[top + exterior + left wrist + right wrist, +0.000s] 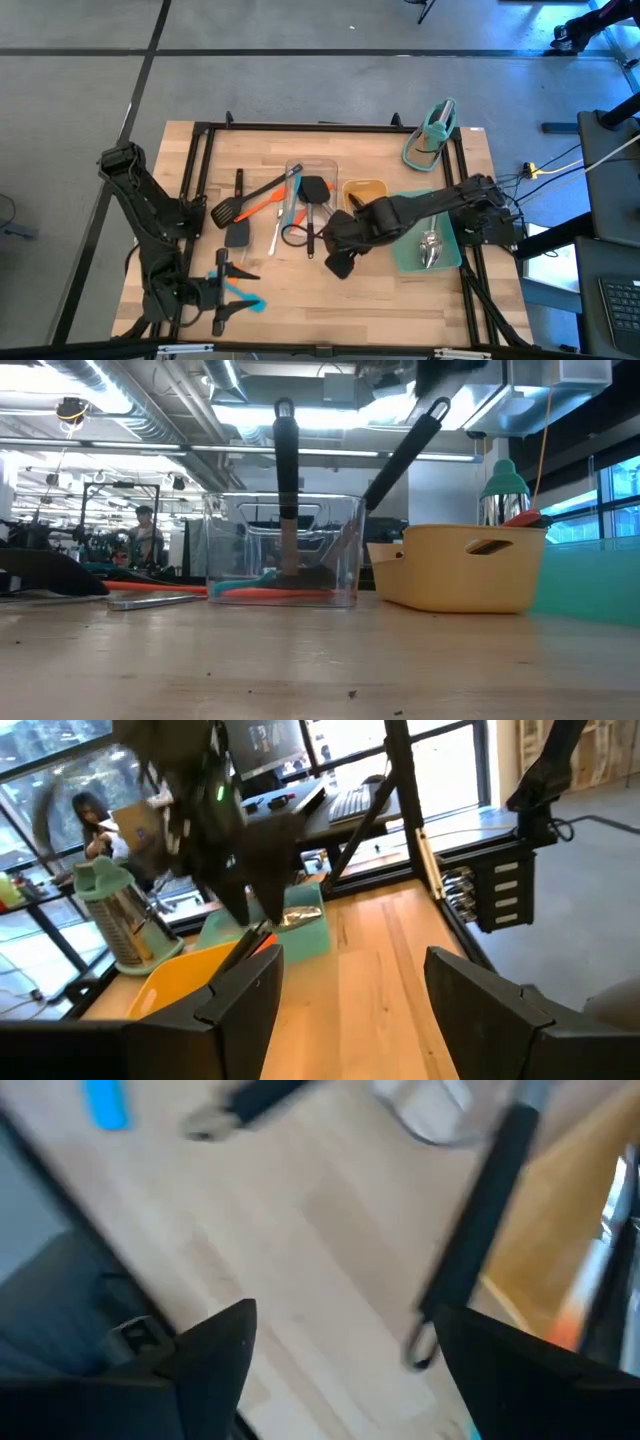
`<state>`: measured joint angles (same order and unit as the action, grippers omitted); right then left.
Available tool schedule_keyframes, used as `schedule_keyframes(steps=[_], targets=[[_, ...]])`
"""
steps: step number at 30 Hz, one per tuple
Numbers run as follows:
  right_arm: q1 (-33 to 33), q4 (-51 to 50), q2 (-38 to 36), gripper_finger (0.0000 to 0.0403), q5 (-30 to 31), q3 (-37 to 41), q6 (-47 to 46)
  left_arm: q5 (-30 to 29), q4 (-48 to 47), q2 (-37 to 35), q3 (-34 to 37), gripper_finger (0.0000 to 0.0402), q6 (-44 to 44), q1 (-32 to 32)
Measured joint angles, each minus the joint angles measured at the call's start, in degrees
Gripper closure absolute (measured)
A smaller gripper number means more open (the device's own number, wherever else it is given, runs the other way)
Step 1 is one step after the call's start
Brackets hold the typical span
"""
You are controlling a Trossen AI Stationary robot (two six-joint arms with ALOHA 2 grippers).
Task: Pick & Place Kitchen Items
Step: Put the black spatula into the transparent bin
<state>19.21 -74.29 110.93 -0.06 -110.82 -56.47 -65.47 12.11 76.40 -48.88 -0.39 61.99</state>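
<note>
A: How far along is the task judged to be?

B: Partway. Two black turners (316, 192) are stood in the clear tray (300, 170) at the table's middle, with an orange spatula (262, 207); one steel spoon is seen in the teal tray (408, 255) by the right edge.

A: And what is left?

B: A black turner (238, 232) is left near the left edge. The right gripper (338, 262) is spread open, empty; the left gripper (222, 292), also open, is moving slowly near the front, left of centre.

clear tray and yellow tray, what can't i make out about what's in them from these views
- Clear tray: high view too small to count the overlapping utensils; low view blurs them through its wall.
- Yellow tray: low view, its wall hides the contents.
- Right gripper: open above the table; in its wrist view, motion blur smears the black handle.
</note>
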Motion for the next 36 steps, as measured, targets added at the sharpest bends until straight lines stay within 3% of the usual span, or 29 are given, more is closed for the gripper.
schedule_keyframes(steps=[8,13,17,21,24,30,33,36], targets=[[7.0,7.3,0.0,0.0092,9.8,-11.2,9.9,-0.2,-3.3,0.0,0.0,0.0162,-3.7,-0.8],[14.2,16.7,0.0,0.0092,21.2,-13.2,22.2,-4.1,-6.4,0.0,0.0,0.0162,-6.4,-0.7],[20.7,20.9,0.2,0.0092,32.6,-12.6,29.3,-8.8,-15.7,0.0,0.0,0.0162,-15.5,-1.2],[25.7,19.8,0.6,0.0092,39.9,-8.1,24.2,-6.5,-29.0,0.0,0.0,0.0162,-30.3,-4.1],[27.8,18.7,0.6,0.0092,45.1,-3.6,18.4,-0.7,-39.3,0.0,0.0,0.0162,-42.6,-7.6],[28.3,9.0,0.6,0.0092,43.5,4.3,3.5,7.5,-59.0,0.0,0.0,0.0162,-61.7,-13.5],[27.9,7.4,0.6,0.0092,43.5,8.1,-3.4,11.7,-67.4,0.0,0.0,0.0162,-66.2,-17.9],[27.7,9.3,0.5,0.0092,43.5,11.2,-4.0,18.8,-73.6,0.0,0.0,0.0162,-67.1,-24.1]])
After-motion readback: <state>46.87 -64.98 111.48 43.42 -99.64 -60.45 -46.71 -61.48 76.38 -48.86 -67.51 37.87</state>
